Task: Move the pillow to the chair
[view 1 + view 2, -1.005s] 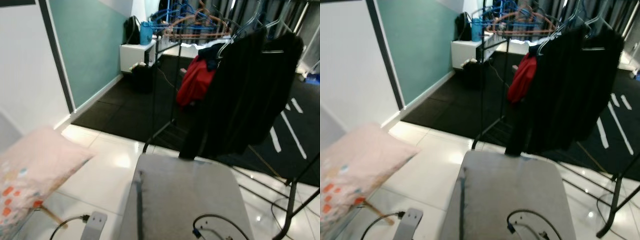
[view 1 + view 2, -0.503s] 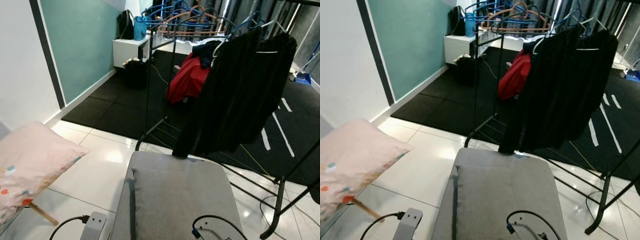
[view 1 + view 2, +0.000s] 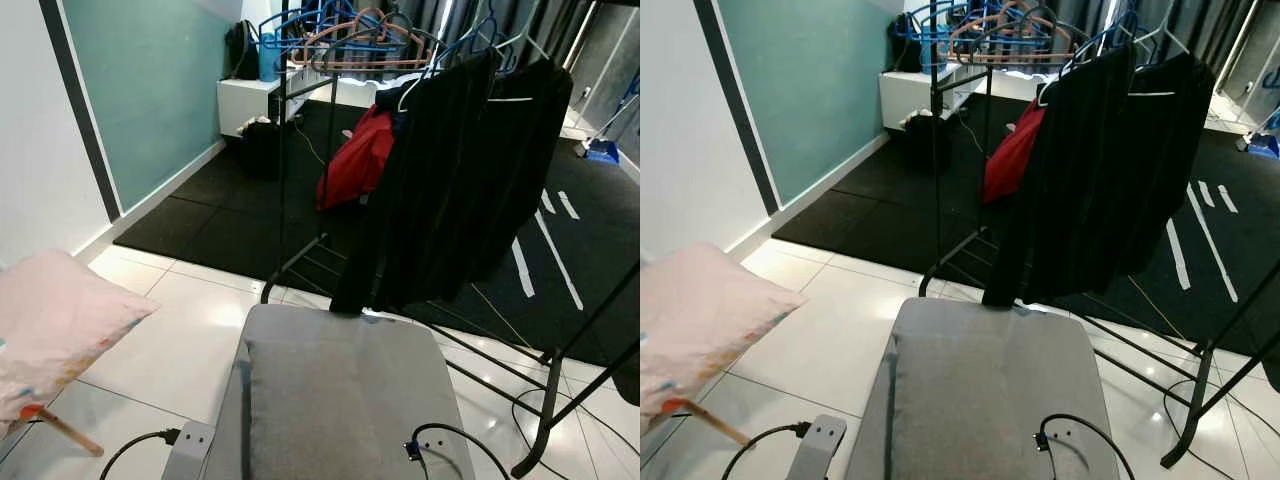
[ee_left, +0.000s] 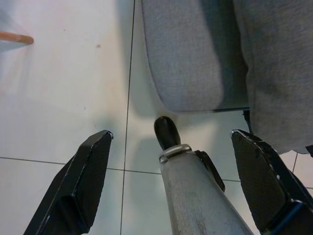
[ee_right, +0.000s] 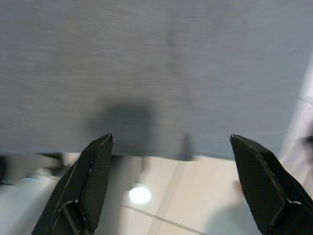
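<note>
A pale pink pillow (image 3: 55, 325) with small coloured marks lies at the far left, over a slanted wooden leg (image 3: 68, 435). A grey padded seat (image 3: 335, 400) sits straight ahead and below me, to the pillow's right. My left gripper (image 4: 172, 134) hangs open over white floor tiles beside the grey cushion's edge (image 4: 190, 58); a silver post with a black tip rises between its fingers. My right gripper (image 5: 172, 139) is open too, close above grey fabric (image 5: 156, 63). Neither gripper touches the pillow.
A black clothes rack (image 3: 545, 400) with dark garments (image 3: 470, 170) and a red one (image 3: 350, 165) stands just behind the seat. My right arm's black cable (image 3: 440, 440) shows in front of the seat's near right. A grey block (image 3: 190, 450) with a cord is part of my left arm.
The whole picture has shifted left and grown sharper, so the camera has moved. The pillow and the seat keep their places relative to each other.
</note>
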